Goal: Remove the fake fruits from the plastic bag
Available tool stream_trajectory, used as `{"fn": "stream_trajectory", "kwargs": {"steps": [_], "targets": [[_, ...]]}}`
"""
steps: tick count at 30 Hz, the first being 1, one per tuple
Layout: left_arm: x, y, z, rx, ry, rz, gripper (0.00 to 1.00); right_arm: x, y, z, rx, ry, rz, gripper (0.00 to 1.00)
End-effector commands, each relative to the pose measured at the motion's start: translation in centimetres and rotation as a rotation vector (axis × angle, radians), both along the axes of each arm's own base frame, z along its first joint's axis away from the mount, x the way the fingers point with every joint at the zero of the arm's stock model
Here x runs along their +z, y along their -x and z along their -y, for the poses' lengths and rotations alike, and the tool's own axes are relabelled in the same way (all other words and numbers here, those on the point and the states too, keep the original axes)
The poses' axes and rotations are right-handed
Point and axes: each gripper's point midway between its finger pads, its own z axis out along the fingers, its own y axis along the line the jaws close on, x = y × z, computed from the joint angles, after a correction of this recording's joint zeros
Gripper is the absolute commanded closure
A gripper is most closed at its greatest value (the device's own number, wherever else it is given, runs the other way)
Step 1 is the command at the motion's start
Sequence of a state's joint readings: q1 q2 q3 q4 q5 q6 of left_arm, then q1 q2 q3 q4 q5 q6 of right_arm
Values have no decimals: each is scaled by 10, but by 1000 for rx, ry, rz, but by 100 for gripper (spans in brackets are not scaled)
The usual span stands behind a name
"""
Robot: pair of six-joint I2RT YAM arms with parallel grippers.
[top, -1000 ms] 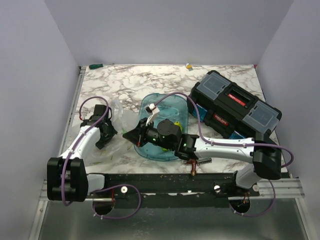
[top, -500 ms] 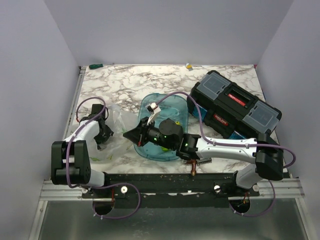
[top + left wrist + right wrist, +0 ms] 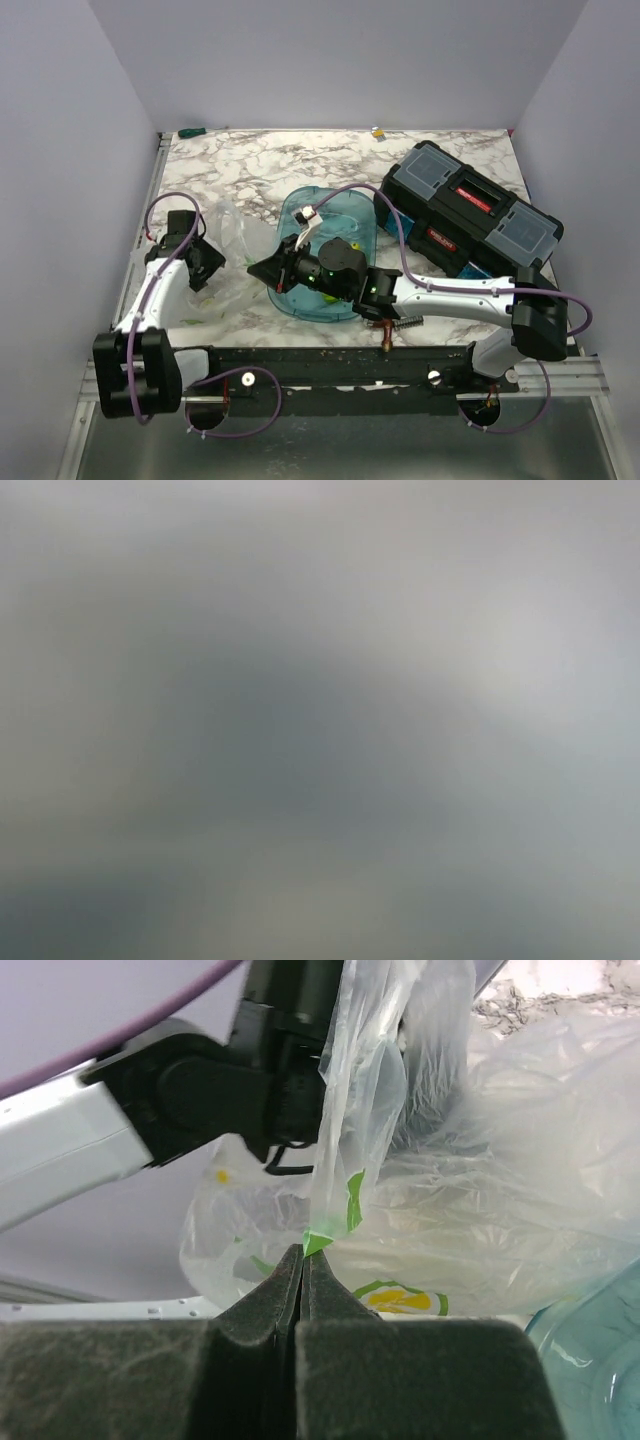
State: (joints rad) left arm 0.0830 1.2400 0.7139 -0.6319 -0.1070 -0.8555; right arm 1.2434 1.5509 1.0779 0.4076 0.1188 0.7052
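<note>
The right claw is clenched tight on a thin edge of the plastic bag, right at a green strip. The bag rises from the pinch and puffs out to the side, all crinkled and see-through. Behind it stands the left arm, black and white, partly hidden by the plastic.

From above, the bag lies on the marble table between the two claws, just left of the teal tray. The left claw is right at the bag's left side, but it is small and dark there. It is about half open, but it cannot be told whether it is holding anything. Its own camera shows only a grey blur.

The fake fruits are hard to find — only a yellow-green bit shows in the tray, mostly hidden behind the right arm. Through the plastic there is a yellow patch with a green ring and a tiny yellow dot, but it is not clear if these are fruits or print on the bag. A black tool box sits to the right of the tray.
</note>
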Motion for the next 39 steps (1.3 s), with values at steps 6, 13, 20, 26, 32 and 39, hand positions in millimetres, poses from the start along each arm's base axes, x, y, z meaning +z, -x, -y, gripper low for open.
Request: {"fn": "stream_trajectory", "kwargs": {"steps": [6,13,20,26,32,39], "targets": [[64,17,27,-234,52,222,51,-41,-19,8,-105,133,21,99],[135,27,63,-461,112,521,51,-77,-22,-4,-94,206,-4,99],[163,38,73,-530,108,596,51,-84,-29,-14,-85,221,-23,99],[173,50,108,-599,328,630,51,-83,-35,-12,-111,243,-15,99],[134,40,110,-466,435,554,48,-76,-36,-12,-111,242,-11,99],[53,24,80,-353,297,414,38,-76,-37,-2,-135,245,-8,99]]}}
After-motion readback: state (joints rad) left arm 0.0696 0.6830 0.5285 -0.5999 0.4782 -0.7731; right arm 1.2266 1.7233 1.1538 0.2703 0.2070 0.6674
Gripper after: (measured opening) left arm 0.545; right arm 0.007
